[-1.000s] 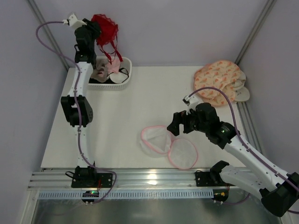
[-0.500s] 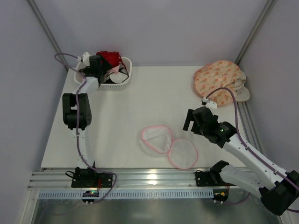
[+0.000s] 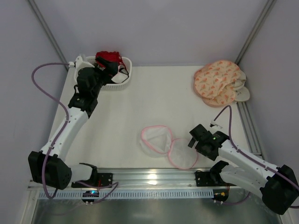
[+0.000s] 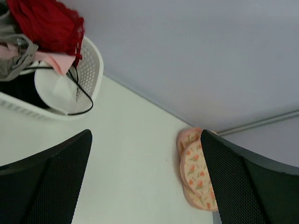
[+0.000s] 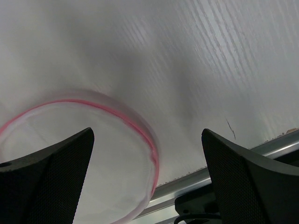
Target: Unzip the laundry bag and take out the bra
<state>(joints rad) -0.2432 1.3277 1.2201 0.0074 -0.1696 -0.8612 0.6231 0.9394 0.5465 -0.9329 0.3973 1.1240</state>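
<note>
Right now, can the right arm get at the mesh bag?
Probably yes: its open end effector hovers at the edge of the bag, and nothing lies between them.

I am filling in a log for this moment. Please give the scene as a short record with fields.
laundry bag: unzipped, lying open on the table, no garment visible inside
red bra: on top of the white basket, far left corner
left gripper: open, empty, near the basket
right gripper: open, empty, beside the bag
peach fabric: far right corner

Laundry bag (image 3: 170, 145), unzipped, opened flat
</note>
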